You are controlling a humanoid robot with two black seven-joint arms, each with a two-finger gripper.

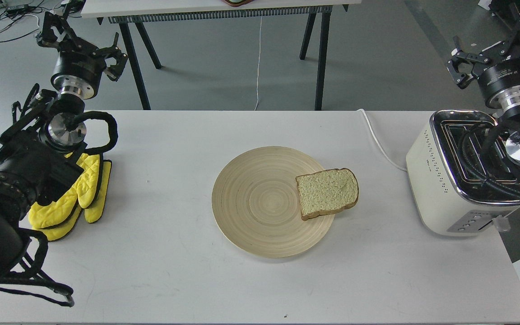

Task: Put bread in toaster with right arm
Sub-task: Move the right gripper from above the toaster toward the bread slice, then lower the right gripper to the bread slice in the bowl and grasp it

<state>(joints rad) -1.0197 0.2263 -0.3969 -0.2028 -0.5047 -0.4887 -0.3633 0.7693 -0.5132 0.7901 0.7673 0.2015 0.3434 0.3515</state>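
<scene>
A slice of bread [327,193] lies flat on the right rim of a round wooden plate [255,203], overhanging its edge. The cream-white toaster [440,180] stands at the table's right end, its chrome top and slots partly covered by my right arm's cables. My right gripper [494,47] is raised behind and above the toaster, open and holding nothing, well away from the bread. At the far left, my left gripper [81,45] is also raised and open, with nothing in it.
Yellow oven mitts [79,194] lie at the table's left, under my left arm. The toaster's white cord [379,140] runs off the back edge. A second table [206,9] on black legs stands behind.
</scene>
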